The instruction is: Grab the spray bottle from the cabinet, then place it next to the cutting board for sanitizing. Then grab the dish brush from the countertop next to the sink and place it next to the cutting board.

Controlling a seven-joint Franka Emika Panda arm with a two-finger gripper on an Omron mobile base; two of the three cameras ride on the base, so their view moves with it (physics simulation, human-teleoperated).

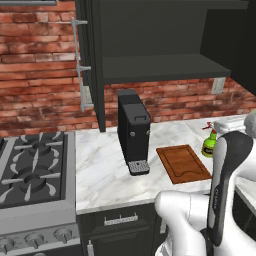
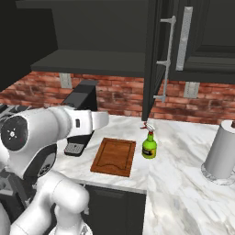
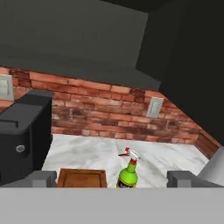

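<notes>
One item down, brush to go

One open cabinet (image 1: 165,67) stands bare above the marble counter (image 1: 102,165). On it the cutting board (image 2: 114,156) lies flat, and the spray bottle (image 2: 149,146) stands upright just beside it, likely ready for sanitizing. Jaws (image 3: 113,178) hang spread wide, holding nothing.

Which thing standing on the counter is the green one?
The spray bottle. It is small and lime green with a red and white nozzle, standing beside the cutting board. The coffee machine is black and the paper towel roll is grey-white.
</notes>
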